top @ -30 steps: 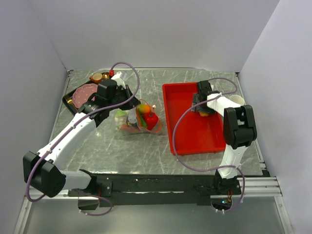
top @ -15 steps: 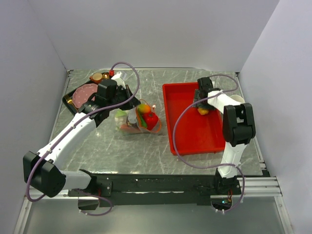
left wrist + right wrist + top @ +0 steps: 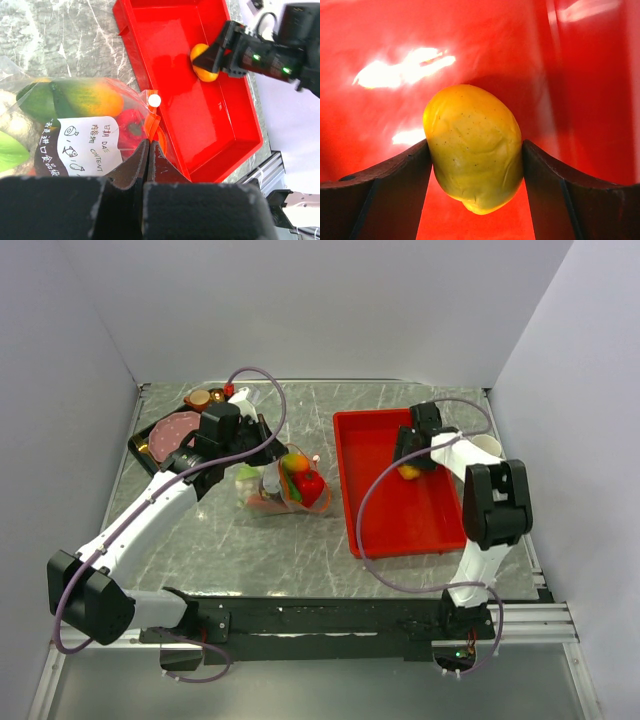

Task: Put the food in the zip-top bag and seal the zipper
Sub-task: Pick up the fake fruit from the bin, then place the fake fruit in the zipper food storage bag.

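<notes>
Gripping entry, right side: my right gripper point(image 3: 472, 172) sits low inside the red rectangular plastic tray point(image 3: 400, 525), and its two dark fingers point(image 3: 385, 195) press against opposite sides of the yellow oval plastic toy fruit point(image 3: 470, 145). Fruit fills the whole gap between them, so I log it as grasped. Whether its underside rests on the tray floor I cannot tell. From above, the fruit lies in the far half of the tray, about midway between the left and right walls.

Tray sits on the right half of the grey marbled table point(image 3: 300, 545), its far wall near the table's far edge.

Left side: my left gripper point(image 3: 149, 150) is clenched, jaws tight together, pinching the clear floppy zip-top bag point(image 3: 85, 142) at its mouth edge. The orange-red zipper strip point(image 3: 152, 122) runs up from the fingertips, with a small white slider knob point(image 3: 154, 100) at its upper end. The bag rests on the table just left of the tray's left wall, apart from it.

Inside the bag:
- green-and-yellow toy piece point(image 3: 75, 97)
- red toy piece point(image 3: 131, 122)
- pale green leafy piece point(image 3: 7, 150)

White printed label faces my left wrist camera.

Pink plate point(image 3: 175, 428) lies at the table's far left corner, behind my left arm
</notes>
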You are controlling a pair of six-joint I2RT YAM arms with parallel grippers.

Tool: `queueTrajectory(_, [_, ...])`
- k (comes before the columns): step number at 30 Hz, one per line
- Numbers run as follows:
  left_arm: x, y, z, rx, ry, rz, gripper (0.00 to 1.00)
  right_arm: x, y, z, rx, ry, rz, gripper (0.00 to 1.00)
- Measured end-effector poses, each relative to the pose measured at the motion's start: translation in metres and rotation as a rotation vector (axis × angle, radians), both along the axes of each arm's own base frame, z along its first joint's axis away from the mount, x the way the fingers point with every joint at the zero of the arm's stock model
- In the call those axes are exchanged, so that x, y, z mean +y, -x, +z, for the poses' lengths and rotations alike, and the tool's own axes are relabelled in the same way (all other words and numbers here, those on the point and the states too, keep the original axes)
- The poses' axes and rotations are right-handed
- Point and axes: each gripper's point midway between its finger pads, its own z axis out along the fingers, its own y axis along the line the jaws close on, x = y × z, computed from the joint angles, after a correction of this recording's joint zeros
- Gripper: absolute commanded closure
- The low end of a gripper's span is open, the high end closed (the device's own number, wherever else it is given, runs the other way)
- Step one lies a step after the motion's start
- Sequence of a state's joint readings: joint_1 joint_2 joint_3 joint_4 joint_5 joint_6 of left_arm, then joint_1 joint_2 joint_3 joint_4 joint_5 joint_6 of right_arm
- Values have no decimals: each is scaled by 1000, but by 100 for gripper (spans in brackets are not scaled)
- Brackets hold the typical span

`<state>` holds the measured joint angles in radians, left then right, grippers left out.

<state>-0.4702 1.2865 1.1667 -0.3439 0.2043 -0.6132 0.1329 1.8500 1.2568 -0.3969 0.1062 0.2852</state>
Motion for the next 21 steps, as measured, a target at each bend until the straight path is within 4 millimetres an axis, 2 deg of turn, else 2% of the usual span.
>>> queueTrajectory(4, [0,0,0,0,0,0,99,19,17,25,-36,-120,32,75])
queueTrajectory(9, [0,0,0,-1,1,0,99,61,36,87,-165,-273,129,74])
queueTrajectory(12, [0,0,0,-2,2,0,99,107,53,130,-252,-375,251,74])
queueTrajectory(15, [0,0,0,0,2,0,99,153,75,159,-296,-470,375,74])
queueTrajectory(18, [-1,-1,-1,3,4,-1,99,197,99,172,-294,-557,487,74])
queueTrajectory(21, [-1,-1,-1,4,4,-1,99,226,119,173,-260,-602,560,74])
